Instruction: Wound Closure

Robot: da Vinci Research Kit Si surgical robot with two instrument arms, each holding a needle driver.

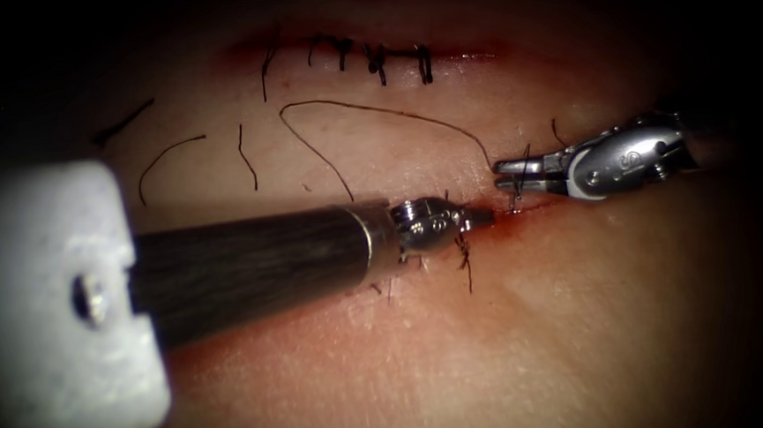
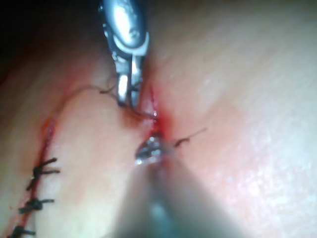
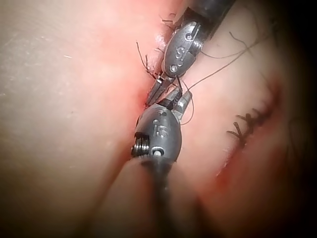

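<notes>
On the tissue (image 1: 582,317), my left tool (image 1: 486,219) has its jaws shut, tip pressed into the red, wet cut (image 1: 527,208). I cannot tell whether anything is pinched in it. My right tool (image 1: 498,175) lies just right of and above that tip, jaws slightly open and parallel. A thin dark thread (image 1: 375,110) arcs from its upper jaw leftward, then drops behind the left shaft. The left wrist view has the right tool (image 2: 128,101) above the left tip (image 2: 150,148). In the right wrist view the two tips (image 3: 177,101) (image 3: 154,96) almost touch. I can make out no needle.
A closed, stitched cut (image 1: 376,59) with dark knots runs across the far tissue, also seen as stitches (image 2: 39,173) and stitches (image 3: 247,121). Several cut thread ends (image 1: 166,161) lie left of it. Short knot tails (image 1: 466,266) stick out below the left tip.
</notes>
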